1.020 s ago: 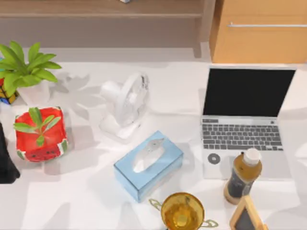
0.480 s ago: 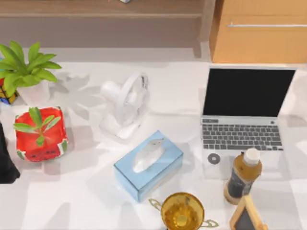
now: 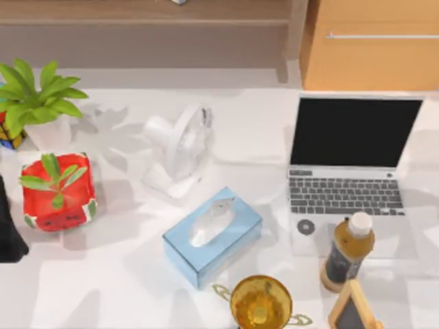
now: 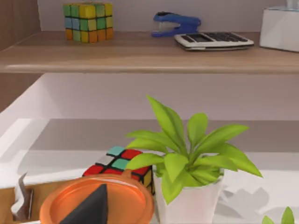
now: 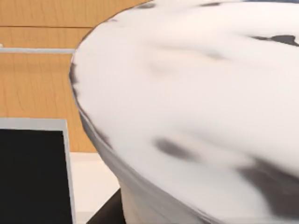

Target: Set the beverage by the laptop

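The beverage, a small amber-brown bottle with a white cap and dark label, stands upright at the middle of the laptop's front edge, touching or overlapping its palm rest. The silver-white laptop is open at the table's right, and its black screen also appears in the right wrist view. Nothing grips the bottle. A dark part of my left arm sits parked at the table's left edge.
A golden trophy cup and a small wood-framed chalkboard stand close in front of the bottle. A blue tissue box, a white fan, a red planter and a potted plant stand to the left. A large white rounded surface lies close to the right wrist camera.
The bottle and the laptop have not moved. Only the faint shadows on the table around the laptop's right side have shifted.
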Controlling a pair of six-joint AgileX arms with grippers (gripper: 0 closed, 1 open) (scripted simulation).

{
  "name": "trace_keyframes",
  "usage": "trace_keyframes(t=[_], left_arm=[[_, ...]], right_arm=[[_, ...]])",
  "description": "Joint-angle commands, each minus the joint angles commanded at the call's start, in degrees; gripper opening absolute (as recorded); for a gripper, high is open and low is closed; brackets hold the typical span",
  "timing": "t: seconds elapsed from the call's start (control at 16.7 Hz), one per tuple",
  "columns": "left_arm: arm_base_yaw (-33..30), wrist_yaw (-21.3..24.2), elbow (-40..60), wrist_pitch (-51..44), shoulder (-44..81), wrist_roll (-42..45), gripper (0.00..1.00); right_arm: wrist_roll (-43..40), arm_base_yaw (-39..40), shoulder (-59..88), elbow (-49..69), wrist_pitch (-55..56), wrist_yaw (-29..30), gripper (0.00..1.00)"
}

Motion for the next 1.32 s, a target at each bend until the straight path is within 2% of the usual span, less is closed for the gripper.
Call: trace_keyframes(t=[0.24,0.72,1.32], left_arm=[[0.0,0.0,0.0,0.0,0.0,0.0,1.0],[0.0,0.0,0.0,0.0,0.0,0.0,1.0],[0.0,0.0,0.0,0.0,0.0,0.0,1.0]], right_arm=[[1.0,2.1,-1.4,-2.1,-1.9,2.7,0.0],[1.1,2.0,-1.0,-1.9,-1.2,2.9,0.0],[1.0,2.1,5.2,-1.5,10.6,3.0,0.0]])
